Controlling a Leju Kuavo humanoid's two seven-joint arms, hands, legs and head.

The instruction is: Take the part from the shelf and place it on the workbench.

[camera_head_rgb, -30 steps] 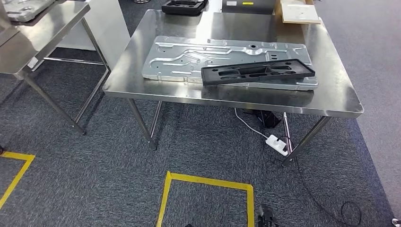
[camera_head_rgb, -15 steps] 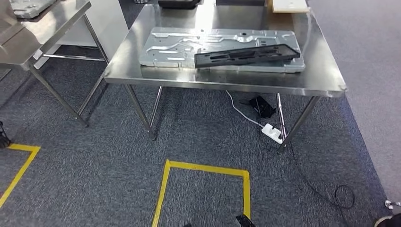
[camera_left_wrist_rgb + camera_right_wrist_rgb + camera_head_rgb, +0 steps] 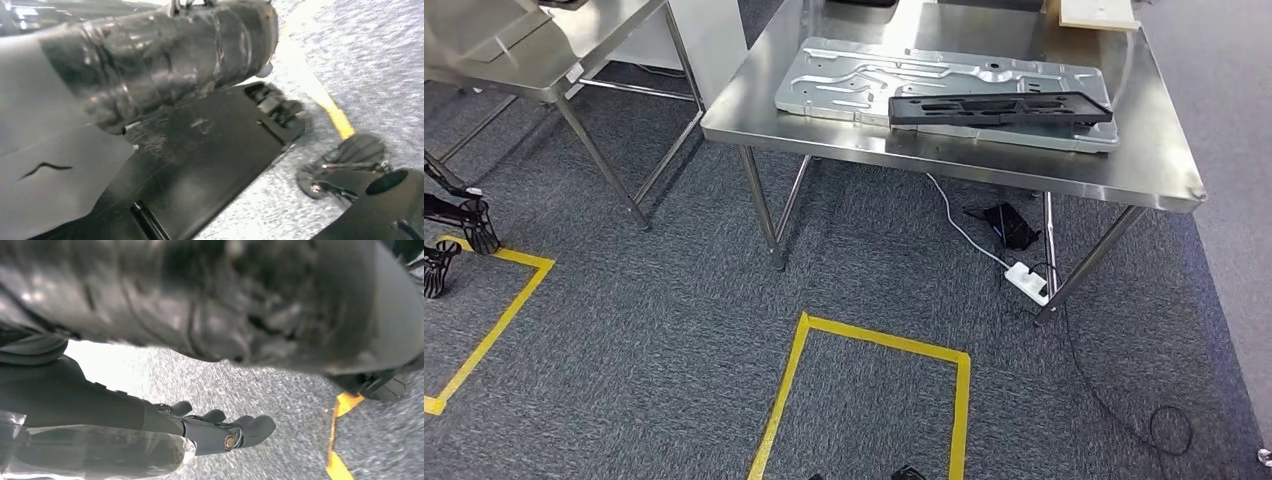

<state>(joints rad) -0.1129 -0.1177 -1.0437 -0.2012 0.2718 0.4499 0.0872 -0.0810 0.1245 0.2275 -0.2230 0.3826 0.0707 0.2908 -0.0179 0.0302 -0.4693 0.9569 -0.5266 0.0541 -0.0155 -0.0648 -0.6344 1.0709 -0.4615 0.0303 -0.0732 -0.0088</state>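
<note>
A long black moulded part (image 3: 999, 108) lies on a large embossed silver panel (image 3: 854, 75) on the steel workbench (image 3: 1149, 165), across the top of the head view and well ahead of me. My right hand (image 3: 220, 432) hangs over the grey carpet with its dark fingers stretched out and nothing in them. Of my left hand, a smooth grey cover (image 3: 45, 165) sits at the edge of the left wrist view; its black fingers show at the lower right.
A second steel table (image 3: 574, 50) stands at the far left. Another robot's black hands show by a yellow tape corner (image 3: 494, 320). A yellow tape square (image 3: 864, 340) marks the carpet before me. A white power strip (image 3: 1031, 283) and cables lie under the workbench.
The whole picture has shifted: my camera has swung left, so the workbench now sits further right and another robot's hands have come in at the left. The black part and panel have not moved.
</note>
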